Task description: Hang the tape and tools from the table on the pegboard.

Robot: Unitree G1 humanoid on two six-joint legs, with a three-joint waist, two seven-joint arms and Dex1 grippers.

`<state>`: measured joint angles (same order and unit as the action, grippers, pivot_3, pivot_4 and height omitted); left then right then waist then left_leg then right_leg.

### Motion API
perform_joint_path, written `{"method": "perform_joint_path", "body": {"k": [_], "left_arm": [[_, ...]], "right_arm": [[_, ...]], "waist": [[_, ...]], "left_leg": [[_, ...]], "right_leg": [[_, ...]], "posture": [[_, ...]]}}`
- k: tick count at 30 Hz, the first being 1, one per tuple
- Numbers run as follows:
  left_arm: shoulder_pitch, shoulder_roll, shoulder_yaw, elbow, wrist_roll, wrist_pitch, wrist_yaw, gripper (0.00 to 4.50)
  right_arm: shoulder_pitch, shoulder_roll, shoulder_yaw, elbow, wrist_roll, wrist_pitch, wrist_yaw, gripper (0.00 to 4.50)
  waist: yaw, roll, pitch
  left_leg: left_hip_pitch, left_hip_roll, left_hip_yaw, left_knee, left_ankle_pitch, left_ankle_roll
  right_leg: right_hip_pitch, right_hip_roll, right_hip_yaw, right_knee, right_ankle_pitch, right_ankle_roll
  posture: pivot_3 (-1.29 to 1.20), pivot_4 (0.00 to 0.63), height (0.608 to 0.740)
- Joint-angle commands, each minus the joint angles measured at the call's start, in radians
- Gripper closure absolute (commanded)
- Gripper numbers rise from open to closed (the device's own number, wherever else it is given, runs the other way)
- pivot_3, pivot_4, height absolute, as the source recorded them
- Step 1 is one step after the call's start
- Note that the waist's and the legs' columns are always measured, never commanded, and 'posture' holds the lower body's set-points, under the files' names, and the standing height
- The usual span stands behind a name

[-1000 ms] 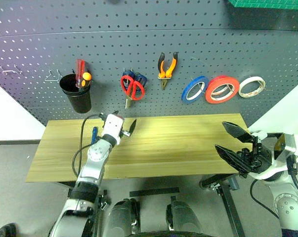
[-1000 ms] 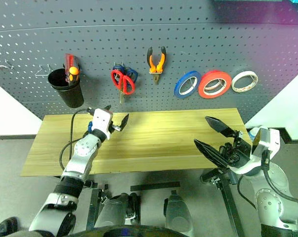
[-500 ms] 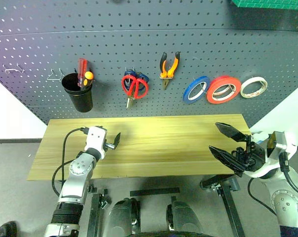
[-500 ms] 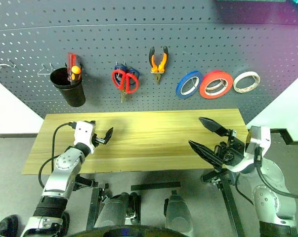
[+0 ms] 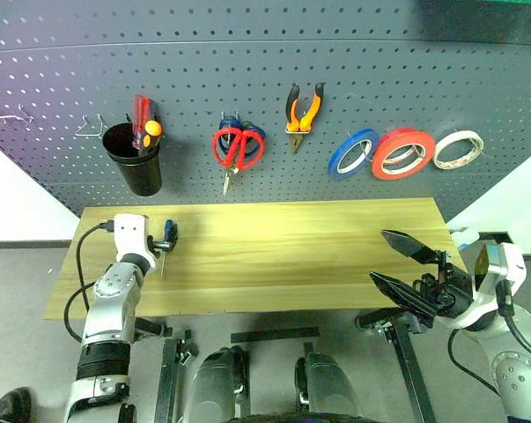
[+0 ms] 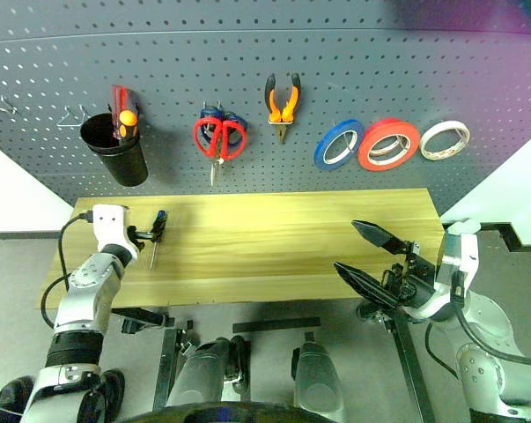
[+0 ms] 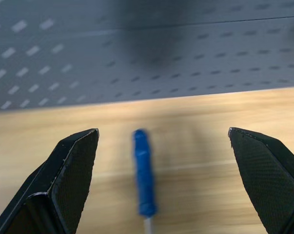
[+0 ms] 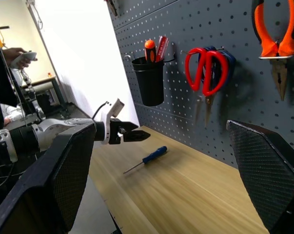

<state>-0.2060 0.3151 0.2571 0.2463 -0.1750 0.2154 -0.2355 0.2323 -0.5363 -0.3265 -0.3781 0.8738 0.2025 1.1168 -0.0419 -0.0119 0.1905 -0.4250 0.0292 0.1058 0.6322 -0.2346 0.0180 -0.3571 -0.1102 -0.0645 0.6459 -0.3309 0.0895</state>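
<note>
On the table (image 5: 291, 256), the unlabelled blue-handled screwdriver (image 5: 167, 238) lies.

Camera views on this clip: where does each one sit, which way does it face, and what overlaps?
Head stereo pair: looks forward and down at the table and pegboard; both arms show, left gripper and right gripper open.
Left wrist view: looks along its own open jaws at the blue-handled screwdriver lying on the table.
Right wrist view: looks across the table toward the robot's left, past its own fingers, with the left gripper in sight.
Shared: all views show the screwdriver and pegboard.
</note>
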Motion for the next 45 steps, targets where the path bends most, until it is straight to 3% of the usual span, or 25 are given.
{"method": "perform_joint_path", "body": {"k": [1, 23, 45], "left_arm": [[-0.010, 0.009, 0.021, 0.011, -0.011, 0.022, 0.017, 0.04], [-0.129, 0.105, -0.052, 0.237, 0.054, 0.123, -0.013, 0.04], [-0.223, 0.102, -0.104, 0.357, 0.100, 0.104, -0.039, 0.04]], "right_arm": [[0.015, -0.015, -0.021, -0.048, 0.005, 0.004, -0.006, 0.00], [0.106, -0.043, -0.067, -0.102, 0.032, 0.032, -0.004, 0.00], [0.165, -0.034, -0.091, -0.112, 0.033, 0.020, 0.011, 0.00]], "waist": [[0.001, -0.001, 0.004], [0.003, -0.007, 0.048], [0.001, -0.010, 0.069]], "left_leg": [[0.000, 0.000, 0.000, 0.000, 0.000, 0.000], [-0.002, -0.001, 0.000, -0.002, 0.000, 0.000], [-0.004, -0.001, 0.000, -0.003, 0.000, 0.000]], "right_leg": [[0.000, 0.000, 0.000, 0.000, 0.000, 0.000], [-0.006, -0.001, 0.000, -0.001, 0.000, 0.000], [-0.009, -0.003, -0.001, -0.002, 0.000, 0.000]], "posture": [[-0.09, 0.231, 0.740], [-0.11, 0.271, 0.740], [-0.13, 0.292, 0.740]]}}
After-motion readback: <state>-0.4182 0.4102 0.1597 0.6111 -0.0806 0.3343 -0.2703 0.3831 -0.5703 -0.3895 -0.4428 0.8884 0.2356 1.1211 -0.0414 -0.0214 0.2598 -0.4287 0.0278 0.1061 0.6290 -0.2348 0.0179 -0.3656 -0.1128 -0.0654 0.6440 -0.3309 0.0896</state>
